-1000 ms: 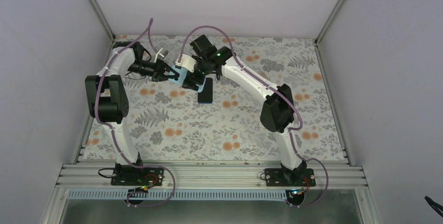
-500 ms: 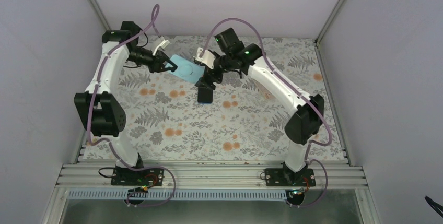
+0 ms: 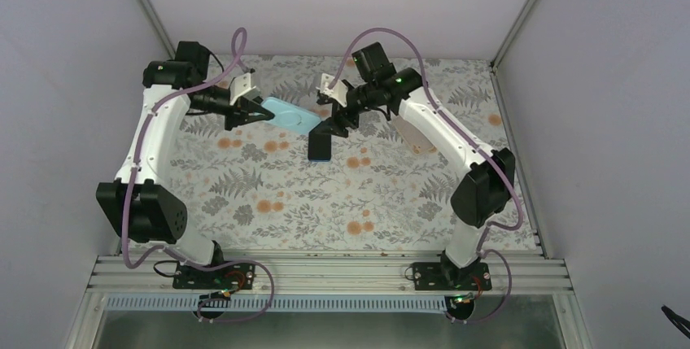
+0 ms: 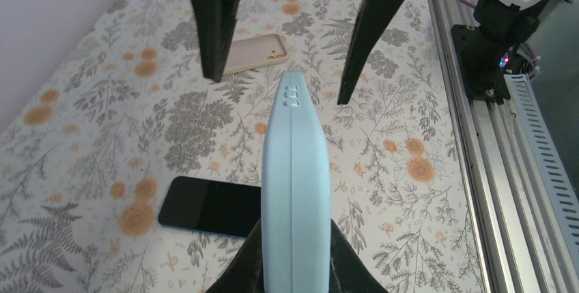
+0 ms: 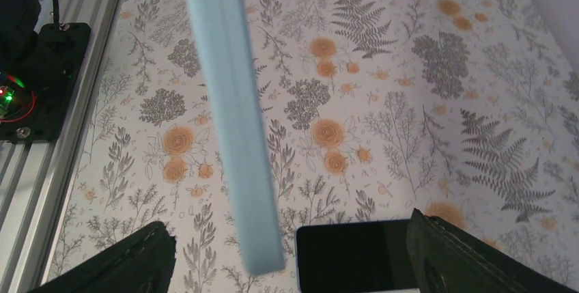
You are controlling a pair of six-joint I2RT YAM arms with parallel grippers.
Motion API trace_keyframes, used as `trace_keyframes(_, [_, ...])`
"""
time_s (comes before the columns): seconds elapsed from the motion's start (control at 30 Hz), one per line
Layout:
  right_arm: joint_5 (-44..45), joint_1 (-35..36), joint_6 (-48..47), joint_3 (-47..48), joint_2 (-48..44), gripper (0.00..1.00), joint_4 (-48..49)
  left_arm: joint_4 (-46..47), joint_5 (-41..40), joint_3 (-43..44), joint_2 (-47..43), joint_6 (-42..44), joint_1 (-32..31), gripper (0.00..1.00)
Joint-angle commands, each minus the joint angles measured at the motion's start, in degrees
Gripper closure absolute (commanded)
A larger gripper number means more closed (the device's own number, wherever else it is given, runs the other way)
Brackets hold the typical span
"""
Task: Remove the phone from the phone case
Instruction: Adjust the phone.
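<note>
Two arm bases sit bolted to the aluminium rail (image 3: 325, 272) at the near edge, with the floral table cover (image 3: 366, 202) stretching away from it. Both arms reach toward the far half of the table. On the cover, a second, black phone with a darker blue rim (image 3: 320, 147) lies flat, screen up, touched by neither gripper. Another phone case (image 4: 254, 52), beige-pink and empty, lies flat on the cover further to the right, beside the right forearm and well apart from both phones. Above the table, the left gripper (image 3: 251, 111) is clamped on one short end of the phone (image 3: 289, 115), fingers pressed against its two broad faces. The phone is in a pale blue case, with its ringed back showing in the top view, and is held clear of the table; its free end points toward the right arm. Seen from either wrist it is edge-on, a narrow pale blue strip. The right gripper (image 3: 331, 124) hangs at that free end with its jaws spread wide around it; in the right wrist view the phone's edge sits between the two dark fingers (image 5: 116, 266) without touching either. The black phone lies directly beneath this gripper
</note>
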Motion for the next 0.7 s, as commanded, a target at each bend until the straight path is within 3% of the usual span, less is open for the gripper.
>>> trace_keyframes(0.0, [-4.0,0.0,-1.2,2.5,1.9,0.15,1.6,0.6,6.0,-1.4,-1.8,4.6,-0.8,0.98])
trace_keyframes(0.13, [-7.6,0.0,-1.2,5.8,4.3,0.27,-1.2,0.6,7.0,-1.1,-1.1,4.3,-1.0,0.98])
trace_keyframes(0.33, [-9.1,0.0,0.0,8.5,6.3,0.53,-2.7,0.6,8.2,0.1,-0.3,4.2,-1.0,0.98])
trace_keyframes(0.5, [-10.0,0.0,-0.5,9.7,7.1,0.95,-5.1,0.6,9.0,1.1,0.0,4.0,-1.0,0.98])
trace_keyframes(0.6, [-9.6,0.0,0.0,8.5,5.7,0.97,-4.2,0.6,9.0,2.0,1.0,3.1,-1.0,0.98])
trace_keyframes(0.63, [-8.9,0.0,0.2,7.9,5.0,0.97,-3.7,0.6,9.1,2.5,1.3,2.7,-1.0,0.94])
trace_keyframes(0.67, [-7.7,0.1,1.1,7.1,4.0,0.97,-2.7,0.6,9.0,3.1,1.5,2.2,-1.0,0.80])
